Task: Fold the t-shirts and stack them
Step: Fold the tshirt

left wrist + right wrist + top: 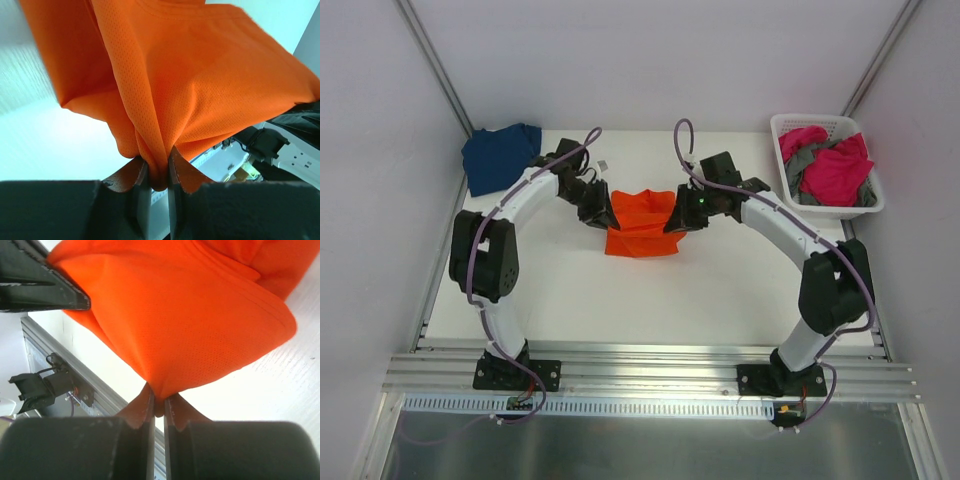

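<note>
The orange t-shirt (642, 235) is held up, bunched, over the middle of the surface (720, 290). The left end effector (159, 172) and the right end effector (159, 405) each pinch one end, equally near.

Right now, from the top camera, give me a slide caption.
Left gripper and right gripper pinch a bright orange cloth t-shirt; navy blue t-shirt at left, white slotted plastic basket at right.

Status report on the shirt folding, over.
Left hand shut on orange t-shirt. Right hand shut on it too. Navy t-shirt and basket stand apart, nothing in the way.
</note>
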Motion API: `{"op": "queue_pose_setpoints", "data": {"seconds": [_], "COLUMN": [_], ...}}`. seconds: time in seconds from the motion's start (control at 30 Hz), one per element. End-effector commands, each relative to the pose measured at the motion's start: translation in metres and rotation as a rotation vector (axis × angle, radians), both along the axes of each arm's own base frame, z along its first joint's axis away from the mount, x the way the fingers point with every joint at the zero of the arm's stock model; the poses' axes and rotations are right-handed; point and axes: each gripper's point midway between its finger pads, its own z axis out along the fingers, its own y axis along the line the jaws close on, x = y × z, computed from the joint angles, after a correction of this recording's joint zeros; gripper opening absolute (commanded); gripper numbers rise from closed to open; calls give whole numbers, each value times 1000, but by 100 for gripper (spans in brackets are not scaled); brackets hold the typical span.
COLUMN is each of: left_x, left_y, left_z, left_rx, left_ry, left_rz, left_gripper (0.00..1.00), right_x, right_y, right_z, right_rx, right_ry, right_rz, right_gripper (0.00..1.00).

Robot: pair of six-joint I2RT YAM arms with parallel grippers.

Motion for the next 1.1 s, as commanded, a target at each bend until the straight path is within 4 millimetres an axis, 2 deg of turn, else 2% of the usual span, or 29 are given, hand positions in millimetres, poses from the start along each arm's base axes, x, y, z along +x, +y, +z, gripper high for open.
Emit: {"op": "queue_pose_setpoints", "data": {"seconds": [0.0,0.2,0.23,0.33,0.43,0.5,0.6,0.63,0.67,0.8,0.9,1.07], "left_x": [12,-9,-15,-39,-65,-81,-95,-99,-106,-117,-118,-124], "left_y": [12,16,17,23,25,24,22,22,23,21,22,20], "left_z": [3,22,30,30,20,11,-4,-11,-19,-35,-42,-55], "left_rx": [41,23,18,28,29,15,3,2,6,4,16,40], "left_ry": [-27,-37,-55,-26,32,91,170,202,237,324,357,419], "left_rz": [24,33,32,25,20,14,17,20,26,41,45,55], "left_gripper": [11,9,10,12,13,13,12,11,10,6,3,2], "right_x": [16,9,5,-6,-29,-49,-87,-93,-105,-134,-139,-134], "right_y": [2,3,4,4,6,3,10,13,11,13,14,20], "right_z": [17,18,21,25,25,13,-11,-17,-31,-55,-65,-81], "right_rx": [27,49,59,56,57,40,36,38,22,-19,-40,-55], "right_ry": [-45,-18,-12,7,45,86,185,196,243,331,358,382], "right_rz": [-4,-6,-4,14,50,70,115,122,120,152,157,150], "right_gripper": [2,2,2,2,2,3,3,3,3,4,4,4]}}
